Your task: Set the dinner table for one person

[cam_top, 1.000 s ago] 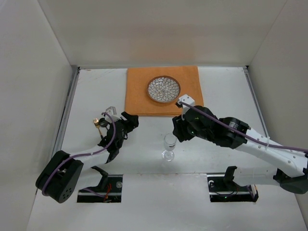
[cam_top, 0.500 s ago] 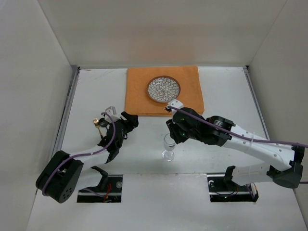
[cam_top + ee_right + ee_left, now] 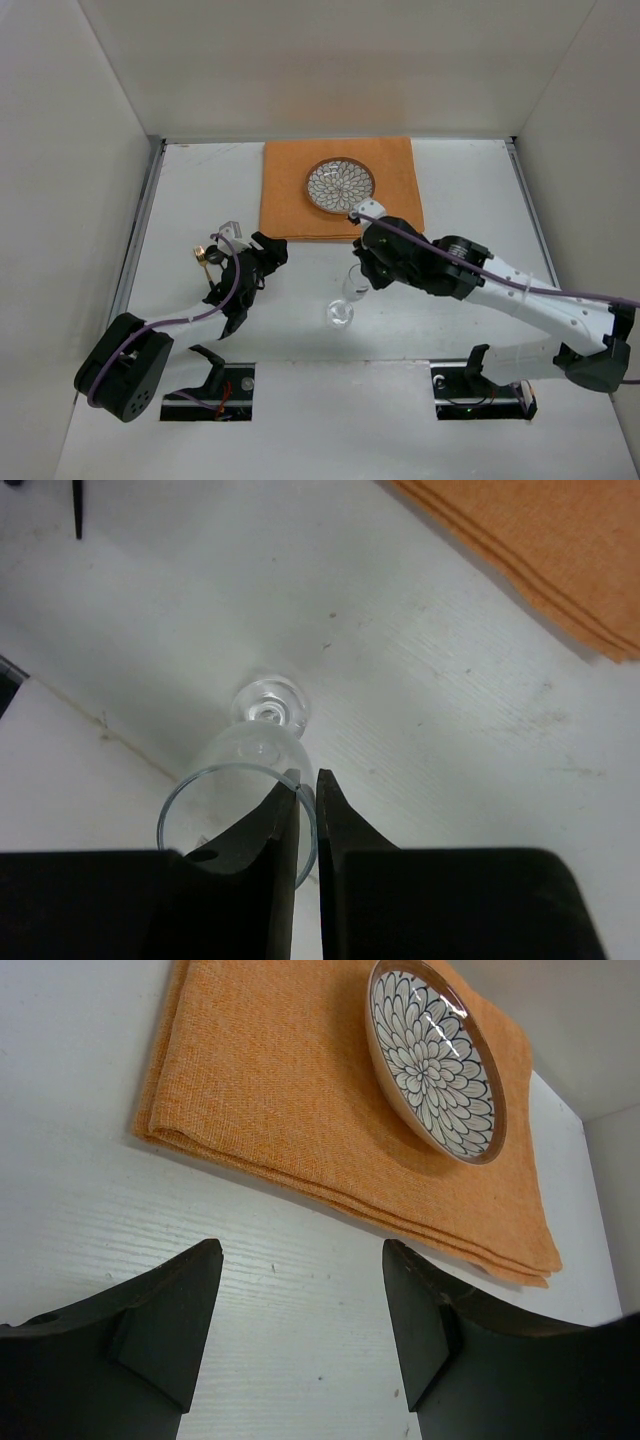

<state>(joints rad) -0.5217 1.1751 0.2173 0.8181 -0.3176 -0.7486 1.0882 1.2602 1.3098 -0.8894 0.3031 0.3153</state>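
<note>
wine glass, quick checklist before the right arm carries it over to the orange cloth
1. Right end effector shut on the rim of the wine glass: ok.
2. Glass upright: not ok; in the top view it leans, with its foot off to one side of the bowl.
3. Glass empty: ok, nothing is visible inside.
4. Bare spot on the orange cloth beside the plate: ok.
5. Left end effector open, empty, away from the glass: ok.
6. Pinch firm enough to lift: cannot tell.
</note>
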